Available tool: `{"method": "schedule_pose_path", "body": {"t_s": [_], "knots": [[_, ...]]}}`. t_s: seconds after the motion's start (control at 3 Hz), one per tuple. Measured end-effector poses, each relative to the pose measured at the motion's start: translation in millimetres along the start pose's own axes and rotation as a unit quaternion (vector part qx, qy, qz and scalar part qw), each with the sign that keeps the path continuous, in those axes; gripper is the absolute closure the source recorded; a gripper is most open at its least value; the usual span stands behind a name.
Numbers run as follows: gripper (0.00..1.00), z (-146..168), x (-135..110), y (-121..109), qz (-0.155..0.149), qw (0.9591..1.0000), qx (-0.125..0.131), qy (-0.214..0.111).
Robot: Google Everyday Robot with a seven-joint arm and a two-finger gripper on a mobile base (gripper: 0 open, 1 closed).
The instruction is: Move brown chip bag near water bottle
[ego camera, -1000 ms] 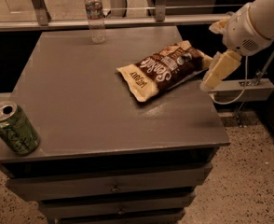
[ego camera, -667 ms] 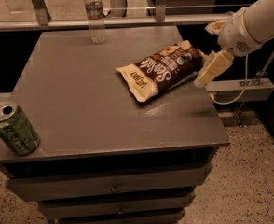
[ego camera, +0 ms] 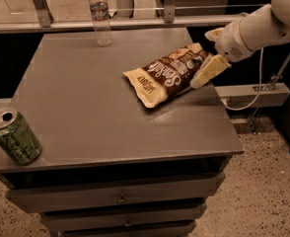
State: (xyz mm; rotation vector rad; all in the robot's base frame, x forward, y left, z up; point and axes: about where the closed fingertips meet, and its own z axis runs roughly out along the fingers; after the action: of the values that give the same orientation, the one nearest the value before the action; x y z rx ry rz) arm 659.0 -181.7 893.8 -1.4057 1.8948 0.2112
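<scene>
The brown chip bag (ego camera: 165, 76) lies flat on the grey table (ego camera: 86, 107), right of the middle, with its cream ends pointing front-left and back-right. The water bottle (ego camera: 100, 15) stands upright at the table's back edge, left of the bag and well apart from it. My gripper (ego camera: 209, 53) is at the bag's back-right end, coming in from the right. Its fingers are spread, one finger (ego camera: 210, 70) against the bag's near side and the other behind the bag's end. The bag rests on the table.
A green soda can (ego camera: 14, 135) stands at the table's front-left corner. A metal rail (ego camera: 184, 21) runs behind the table. Drawers (ego camera: 120, 196) sit below the top. A low shelf with a cable (ego camera: 253, 95) is to the right.
My gripper has moved left, closer to the bag. Its near finger now overlaps the bag's right end. The bag, bottle and can have not moved.
</scene>
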Motion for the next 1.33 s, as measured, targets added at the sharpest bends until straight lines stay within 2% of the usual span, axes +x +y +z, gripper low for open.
{"method": "schedule_pose_path", "body": {"t_s": [0.33,0.67,1.0,1.33], "knots": [[0.14,19,-2,-6,0.010,0.9999,-0.008,-0.011],[0.37,27,-5,-9,0.013,0.9997,-0.011,-0.019],[0.60,22,-9,-16,0.013,0.9994,-0.002,-0.031],[0.91,-11,-22,-37,0.004,0.9977,0.041,-0.053]]}}
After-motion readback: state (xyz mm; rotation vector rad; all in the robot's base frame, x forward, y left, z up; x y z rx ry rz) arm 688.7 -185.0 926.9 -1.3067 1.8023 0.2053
